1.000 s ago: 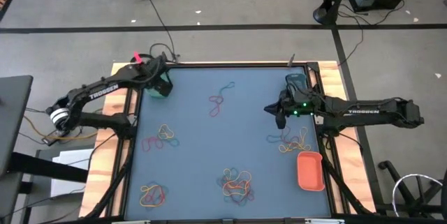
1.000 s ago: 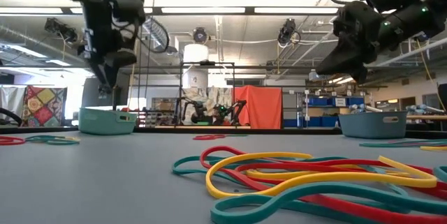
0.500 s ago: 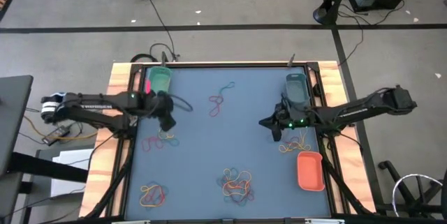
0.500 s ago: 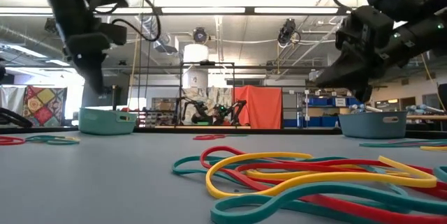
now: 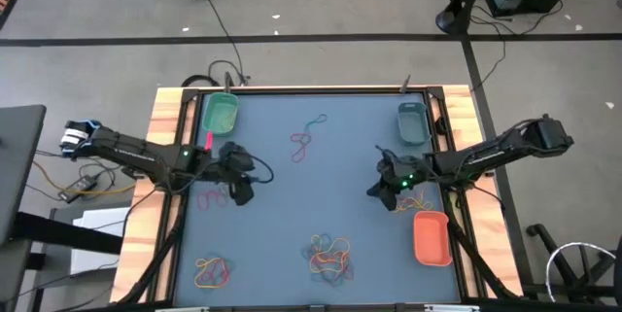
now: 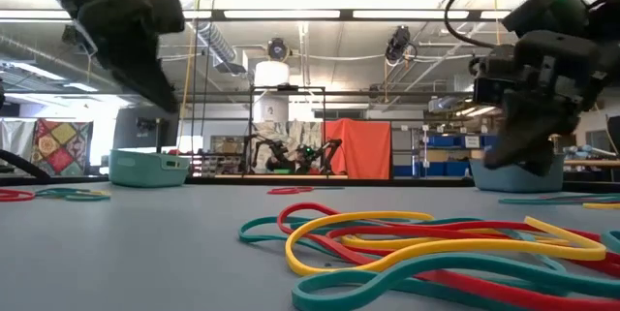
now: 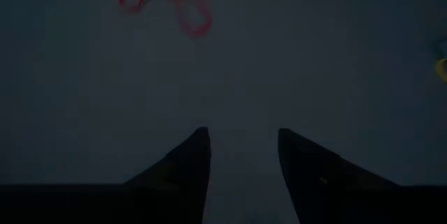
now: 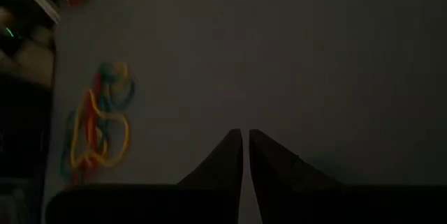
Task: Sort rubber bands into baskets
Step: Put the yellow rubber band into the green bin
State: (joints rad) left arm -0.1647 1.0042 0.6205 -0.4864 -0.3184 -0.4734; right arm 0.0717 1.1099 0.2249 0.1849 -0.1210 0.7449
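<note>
Rubber bands (image 5: 328,256) lie in clusters across the table (image 5: 350,156), none in the green basket (image 5: 220,111). The left gripper (image 5: 241,193), fingers apart and empty, has moved from that basket to mid-table; the right gripper (image 5: 381,191), closed and empty, has dropped lower.

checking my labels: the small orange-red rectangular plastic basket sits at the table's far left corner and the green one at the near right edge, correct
No, swapped. The high view shows the small green rectangular plastic basket at the table's far left corner, and the orange-red rectangular plastic basket at the near right edge.
</note>
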